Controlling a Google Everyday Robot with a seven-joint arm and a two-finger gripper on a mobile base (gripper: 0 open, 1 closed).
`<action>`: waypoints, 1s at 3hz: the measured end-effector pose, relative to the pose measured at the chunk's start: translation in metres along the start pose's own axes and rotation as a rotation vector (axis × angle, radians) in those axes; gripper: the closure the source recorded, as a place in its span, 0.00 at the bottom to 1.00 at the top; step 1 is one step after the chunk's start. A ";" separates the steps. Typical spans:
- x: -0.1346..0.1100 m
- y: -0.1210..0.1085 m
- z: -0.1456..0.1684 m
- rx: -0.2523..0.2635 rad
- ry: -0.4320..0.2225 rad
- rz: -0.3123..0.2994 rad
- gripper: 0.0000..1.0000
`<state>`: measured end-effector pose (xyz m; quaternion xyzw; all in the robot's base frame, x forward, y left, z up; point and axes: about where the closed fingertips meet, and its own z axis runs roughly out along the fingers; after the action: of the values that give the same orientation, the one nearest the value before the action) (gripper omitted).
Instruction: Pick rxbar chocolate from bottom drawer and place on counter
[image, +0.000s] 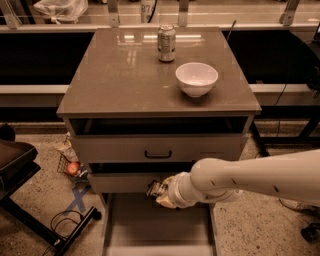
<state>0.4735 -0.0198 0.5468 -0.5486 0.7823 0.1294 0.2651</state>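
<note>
1. The step in hand looks like the lift of the bar out of the bottom drawer (145, 227), which stands pulled out toward the near edge with its pale floor showing.
2. The gripper (156, 190) sits at the far end of that drawer, just under the front of the middle drawer (117, 182), on the end of the pale arm (250, 176) that comes in from the right.
3. The gripper is shut and looks to be pinching the bar; it shows only as a small dark and tan lump against the drawer front.
4. The rxbar chocolate shows as a dark bit between the gripper's fingers. The visible drawer floor shows no black wrapper, so I judge it lies already within the gripper.
5. The counter (115, 80) carries a can (166, 43) at the far side and a white bowl (196, 78) to its right and nearer; no bar lies there, so the placing is not yet done.
6. The next move calls for lifting the held bar further, out toward the near side to clear the upper drawer fronts before rising to the counter's bare left part.
7. The drawer's near end and the arm's right portion are cut off by the picture edge.
</note>
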 end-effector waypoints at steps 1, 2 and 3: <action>-0.049 -0.005 -0.012 0.029 -0.035 -0.069 1.00; -0.055 -0.004 -0.018 0.027 -0.026 -0.070 1.00; -0.045 0.006 -0.034 0.012 0.027 -0.089 1.00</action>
<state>0.4702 0.0015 0.5997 -0.5829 0.7615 0.1051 0.2632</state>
